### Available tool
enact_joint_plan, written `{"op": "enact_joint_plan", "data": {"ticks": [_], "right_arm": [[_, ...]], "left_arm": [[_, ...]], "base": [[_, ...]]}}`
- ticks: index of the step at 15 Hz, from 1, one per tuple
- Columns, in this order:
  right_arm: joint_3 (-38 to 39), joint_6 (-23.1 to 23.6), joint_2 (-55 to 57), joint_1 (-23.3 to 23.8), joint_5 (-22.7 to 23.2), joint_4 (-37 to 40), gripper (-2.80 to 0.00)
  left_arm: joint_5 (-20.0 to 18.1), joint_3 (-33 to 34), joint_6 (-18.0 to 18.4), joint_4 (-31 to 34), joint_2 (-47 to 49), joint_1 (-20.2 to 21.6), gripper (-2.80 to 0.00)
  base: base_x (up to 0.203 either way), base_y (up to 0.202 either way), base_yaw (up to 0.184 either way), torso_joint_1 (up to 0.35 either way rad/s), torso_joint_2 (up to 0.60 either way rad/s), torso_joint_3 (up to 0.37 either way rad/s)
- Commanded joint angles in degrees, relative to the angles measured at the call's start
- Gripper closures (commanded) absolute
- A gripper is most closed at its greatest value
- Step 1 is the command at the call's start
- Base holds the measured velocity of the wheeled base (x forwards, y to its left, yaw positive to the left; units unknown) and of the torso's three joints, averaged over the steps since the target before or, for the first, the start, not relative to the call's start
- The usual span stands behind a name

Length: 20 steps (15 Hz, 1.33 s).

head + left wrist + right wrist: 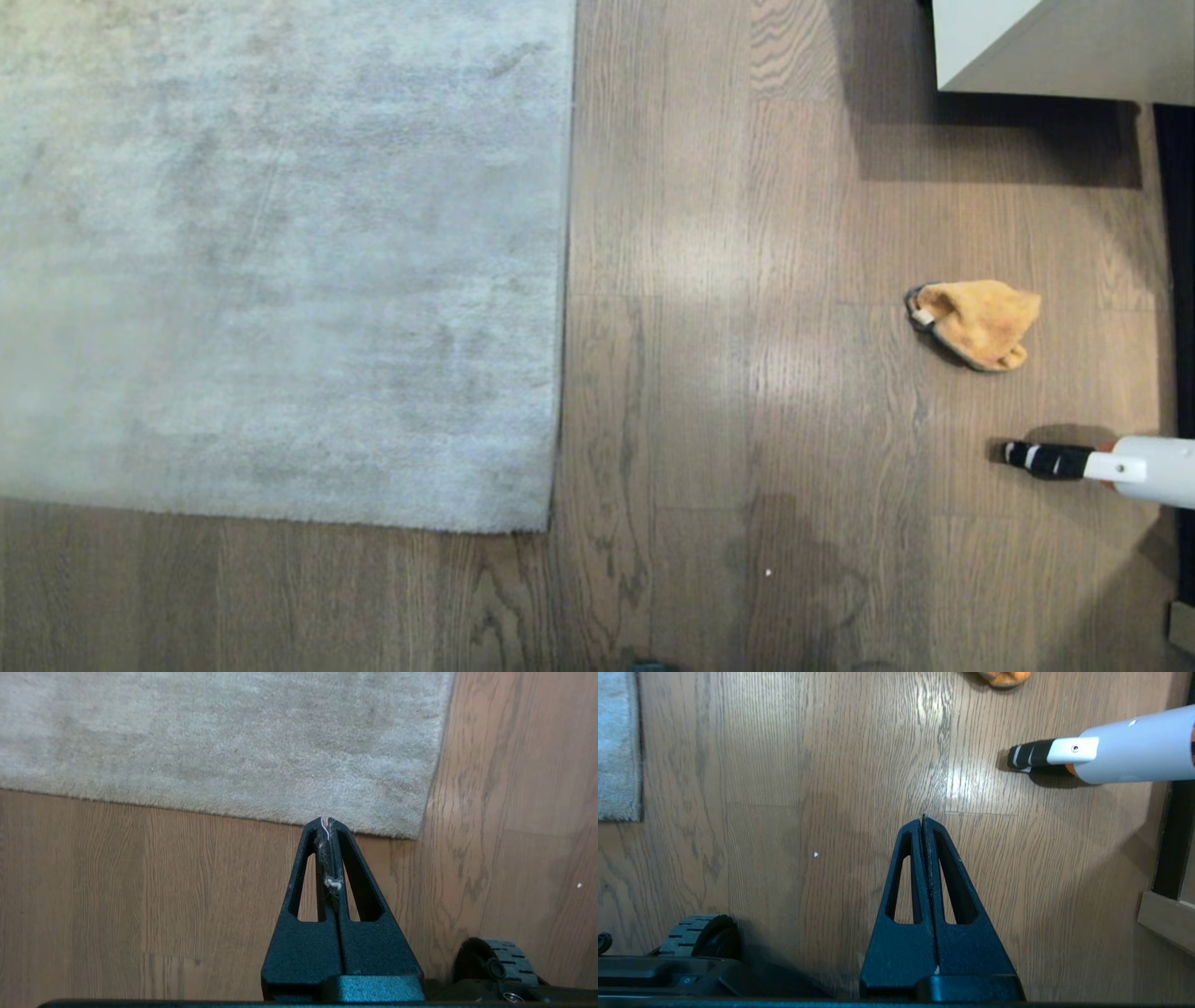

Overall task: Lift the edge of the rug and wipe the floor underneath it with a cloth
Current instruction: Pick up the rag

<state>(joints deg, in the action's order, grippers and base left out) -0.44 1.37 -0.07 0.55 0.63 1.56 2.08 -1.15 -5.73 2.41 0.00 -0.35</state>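
A large grey-beige rug [280,261] covers the left of the head view, lying flat. Its rug edge [567,280] runs straight down to a corner [549,528] on the brown wood floor [747,420]. The orange-yellow cloth [977,322] lies crumpled on the floor to the right, apart from the rug. Neither arm shows in the head view. My left gripper [329,820] hangs shut above the floor near the rug's corner [418,835], with only lint between its fingers. My right gripper [923,819] hangs shut and empty over bare floor; the cloth [1003,676] peeks in at that view's border.
A white tube with a black striped tip [1102,462] lies on the floor just nearer than the cloth. A white cabinet [1046,47] stands at the far right. My base's wheels [504,956] [698,935] show in the wrist views. A wooden frame [1164,919] borders the right.
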Motion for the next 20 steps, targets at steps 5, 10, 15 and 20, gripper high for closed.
{"op": "enact_joint_plan", "data": {"ticks": [5,10,15,20], "right_arm": [[0.0,0.0,0.1,0.0,0.0,0.0,0.00],[0.0,0.0,0.1,0.0,0.0,0.0,0.00],[0.0,0.0,0.1,0.1,0.1,0.0,0.00],[0.0,0.0,0.1,0.1,0.1,0.0,0.00]], "left_arm": [[0.0,0.0,-0.1,0.0,0.0,0.0,0.00],[0.0,0.0,-0.1,0.0,0.0,0.0,0.00],[0.0,0.0,-0.1,0.0,0.0,0.0,0.00],[0.0,0.0,-0.1,0.0,0.0,0.0,0.00]], "base": [[0.000,0.000,0.000,-0.001,0.00,-0.194],[0.000,0.000,0.000,0.001,0.00,-0.199],[0.000,0.000,0.000,0.003,0.00,-0.195],[0.000,0.000,0.000,0.003,0.00,-0.197]]}}
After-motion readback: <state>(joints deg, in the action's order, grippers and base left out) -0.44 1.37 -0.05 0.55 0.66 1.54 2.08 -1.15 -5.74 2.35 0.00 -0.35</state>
